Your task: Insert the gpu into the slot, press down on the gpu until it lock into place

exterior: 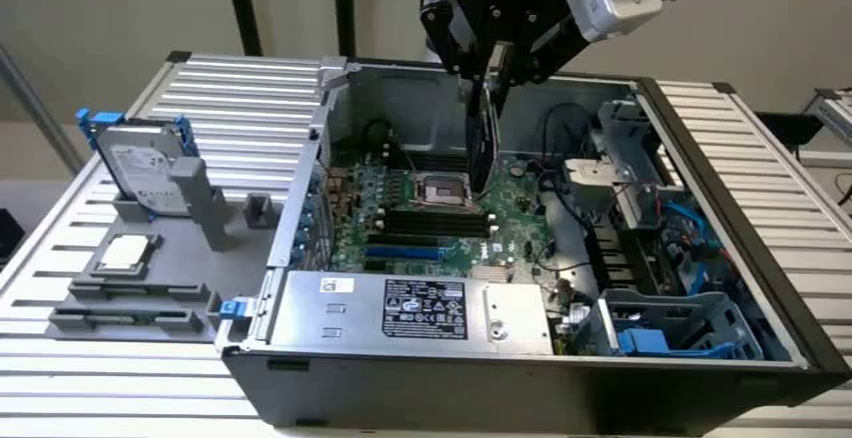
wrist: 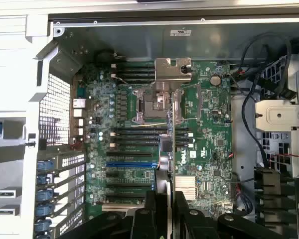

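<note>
Black fingers (wrist: 150, 219) of the gripper (wrist: 169, 218) sit closest to the wrist camera. They are closed on the gpu (wrist: 169, 164), pinching it between them so the card shows edge-on as a thin strip.

From the exterior view, the gripper (exterior: 490, 71) holds the gpu (exterior: 481, 134) upright from above. The card hangs over the middle of the motherboard (exterior: 513, 214), its lower end just beside the processor socket (exterior: 446, 191). It is not seated in anything.

The slot (exterior: 403, 253), a bright-blue strip, lies nearer the viewer on the board and toward the exterior view's left of the card, clearly apart from it. In the wrist view the slot (wrist: 129, 164) lies below the black memory slots (wrist: 139, 135), with the card off to one side of it.

Around all this stands the open case (exterior: 745, 258), with the grey labelled power supply (exterior: 413, 308) along its near wall. Well off to the exterior view's left, a hard drive (exterior: 140, 164) with blue rails stands upright on the slatted table (exterior: 239, 89).
</note>
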Action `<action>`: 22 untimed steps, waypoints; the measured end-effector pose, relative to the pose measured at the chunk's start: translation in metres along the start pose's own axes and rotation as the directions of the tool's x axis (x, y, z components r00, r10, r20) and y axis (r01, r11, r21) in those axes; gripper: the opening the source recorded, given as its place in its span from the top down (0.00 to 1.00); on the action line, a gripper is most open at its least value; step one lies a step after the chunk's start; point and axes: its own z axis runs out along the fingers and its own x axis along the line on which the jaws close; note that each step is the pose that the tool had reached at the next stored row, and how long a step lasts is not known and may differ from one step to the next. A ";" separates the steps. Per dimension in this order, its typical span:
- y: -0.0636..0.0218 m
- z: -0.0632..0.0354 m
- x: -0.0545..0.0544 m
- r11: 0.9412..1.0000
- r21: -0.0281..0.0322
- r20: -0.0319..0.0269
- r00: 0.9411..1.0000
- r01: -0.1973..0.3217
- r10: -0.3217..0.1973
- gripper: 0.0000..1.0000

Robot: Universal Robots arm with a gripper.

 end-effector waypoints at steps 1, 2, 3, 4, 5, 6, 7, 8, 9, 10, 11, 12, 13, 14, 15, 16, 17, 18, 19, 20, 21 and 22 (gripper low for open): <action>0.0000 0.0000 0.000 1.000 0.000 0.000 1.000 0.000 0.000 0.74; 0.0000 0.0000 0.000 1.000 0.000 0.000 1.000 0.000 0.000 0.74; 0.0000 0.0000 0.000 1.000 0.000 0.000 1.000 0.000 0.000 0.74; 0.0000 0.0000 0.000 1.000 0.000 0.000 1.000 0.000 0.000 0.74; 0.0000 0.0000 0.000 1.000 0.000 0.000 1.000 0.000 0.000 0.74; 0.0000 0.0000 0.000 1.000 0.000 0.000 1.000 0.000 0.000 0.74; 0.0000 0.0000 0.000 1.000 0.000 0.000 1.000 0.000 0.000 0.74; 0.0000 0.0000 0.000 1.000 0.000 0.000 1.000 0.000 0.000 0.74; 0.0000 0.0000 0.000 1.000 0.000 0.000 1.000 0.000 0.000 0.74; 0.0000 0.0000 0.000 1.000 0.000 0.000 1.000 0.000 0.000 0.74; 0.0000 0.0000 0.000 1.000 0.000 0.000 1.000 0.000 0.000 0.74; 0.0000 0.0000 0.000 1.000 0.000 0.000 1.000 0.000 0.000 0.74; 0.0000 0.0000 0.000 1.000 0.000 0.000 1.000 0.000 0.000 0.74; 0.0001 0.0000 0.000 1.000 0.000 0.000 1.000 0.002 -0.002 0.74; 0.0005 0.0001 0.000 1.000 0.001 -0.001 1.000 0.011 -0.011 0.74; 0.0005 0.0003 0.000 1.000 0.001 -0.002 1.000 0.029 -0.029 0.74; 0.0005 0.0005 0.000 0.999 0.002 -0.004 0.999 0.047 -0.047 0.74; 0.0004 0.0007 0.000 0.998 0.002 -0.005 0.998 0.064 -0.064 0.74; 0.0004 0.0009 0.000 0.997 0.003 -0.006 0.997 0.083 -0.083 0.74; 0.0004 0.0011 0.000 0.995 0.004 -0.008 0.995 0.101 -0.101 0.74; 0.0004 0.0013 0.000 0.993 0.004 -0.009 0.993 0.119 -0.119 0.74; 0.0004 0.0017 0.000 0.991 0.005 -0.011 0.991 0.136 -0.136 0.74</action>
